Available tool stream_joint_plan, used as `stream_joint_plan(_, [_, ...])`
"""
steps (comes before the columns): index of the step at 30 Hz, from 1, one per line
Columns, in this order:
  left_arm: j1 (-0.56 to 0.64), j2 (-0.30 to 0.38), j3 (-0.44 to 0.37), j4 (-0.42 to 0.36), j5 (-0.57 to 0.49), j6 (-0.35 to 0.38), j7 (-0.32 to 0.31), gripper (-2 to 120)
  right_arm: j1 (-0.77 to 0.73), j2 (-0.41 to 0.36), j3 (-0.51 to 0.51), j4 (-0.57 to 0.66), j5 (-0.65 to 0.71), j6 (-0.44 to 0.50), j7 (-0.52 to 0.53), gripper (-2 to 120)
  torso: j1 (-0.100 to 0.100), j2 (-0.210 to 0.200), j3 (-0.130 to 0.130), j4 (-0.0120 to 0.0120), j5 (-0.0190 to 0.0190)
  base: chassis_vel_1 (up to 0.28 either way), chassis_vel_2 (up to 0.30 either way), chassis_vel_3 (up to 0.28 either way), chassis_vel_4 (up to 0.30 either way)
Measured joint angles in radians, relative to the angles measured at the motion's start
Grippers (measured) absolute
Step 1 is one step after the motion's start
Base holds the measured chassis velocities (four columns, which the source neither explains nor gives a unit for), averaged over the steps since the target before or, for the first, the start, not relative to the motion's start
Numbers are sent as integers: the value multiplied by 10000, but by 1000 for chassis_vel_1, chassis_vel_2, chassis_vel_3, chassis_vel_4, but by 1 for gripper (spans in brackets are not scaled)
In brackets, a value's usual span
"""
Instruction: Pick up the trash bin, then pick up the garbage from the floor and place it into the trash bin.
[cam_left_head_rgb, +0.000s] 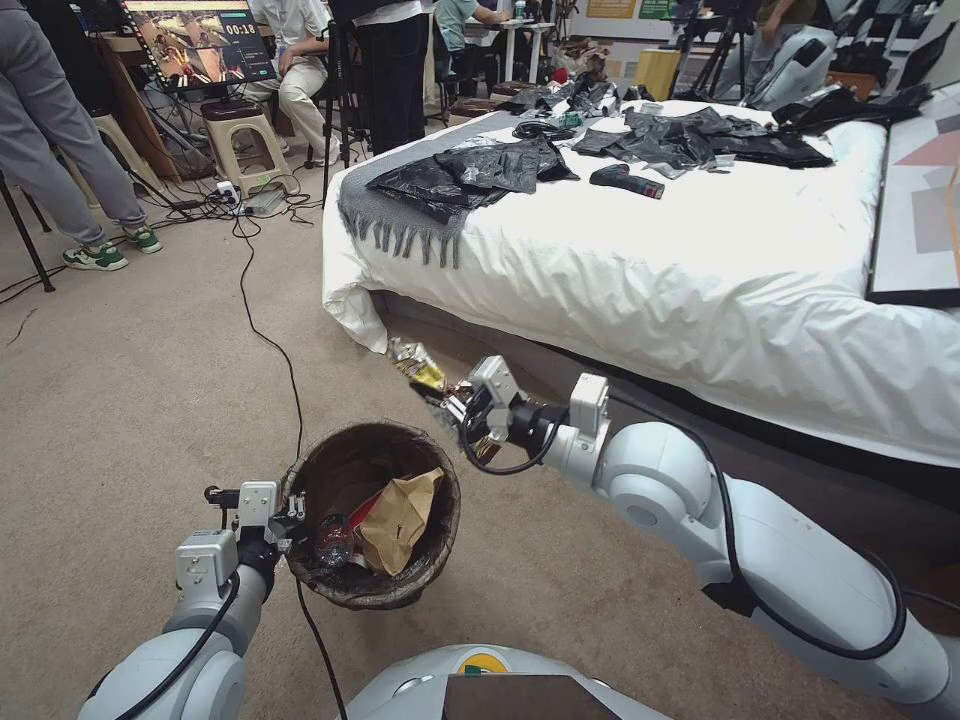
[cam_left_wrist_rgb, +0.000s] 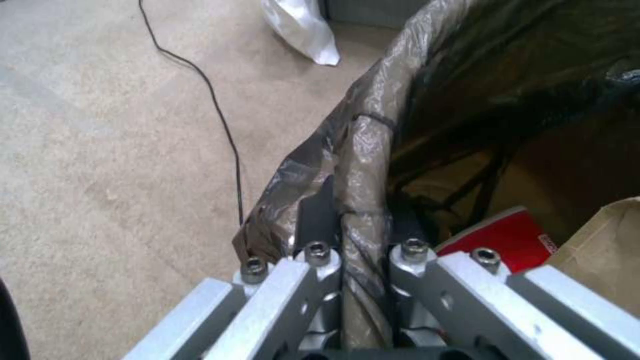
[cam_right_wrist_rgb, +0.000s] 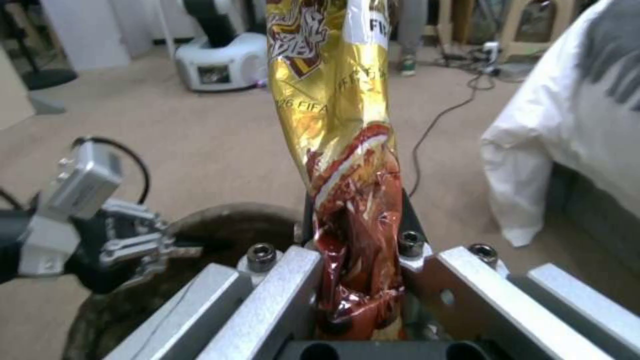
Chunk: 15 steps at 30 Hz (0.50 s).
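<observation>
Your left gripper (cam_left_head_rgb: 291, 508) is clamped on the liner-covered rim of the trash bin (cam_left_head_rgb: 440, 540), held low over the carpet (cam_left_head_rgb: 130, 380); a tan paper bag (cam_left_head_rgb: 400, 520) lies inside. Your right gripper (cam_left_head_rgb: 458, 407) pinches a gold-and-red snack wrapper (cam_right_wrist_rgb: 337, 125) just beyond the bin, beside the bed (cam_left_head_rgb: 700, 290).

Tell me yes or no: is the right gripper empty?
No, the right gripper is clamped on a gold-and-red snack wrapper, near the trash bin.
</observation>
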<state>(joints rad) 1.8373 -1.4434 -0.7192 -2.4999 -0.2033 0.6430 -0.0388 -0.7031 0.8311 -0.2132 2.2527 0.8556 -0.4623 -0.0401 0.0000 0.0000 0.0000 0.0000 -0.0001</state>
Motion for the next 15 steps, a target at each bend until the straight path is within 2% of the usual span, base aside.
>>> stream_joint_plan(5, [-23, 3, -2, 0, -3, 1, 0, 2, 260, 35, -534, 2, -1, -116, 70, 0, 0, 0, 0, -1, -1, 0, 0, 0, 0])
stream_joint_plan(8, [-105, 12, 0, 0, -26, 9, 3, 2, 569, 82, -1395, 106, 27, -325, 382, 0, 0, 0, 0, 0, 0, 0, 0, 0, 0])
stream_joint_plan(15, [-185, 52, -18, 0, -81, 15, 7, 2, 641, 74, -1893, 267, 177, -531, 762, 0, 0, 0, 0, -1, 0, 0, 0, 0, 0])
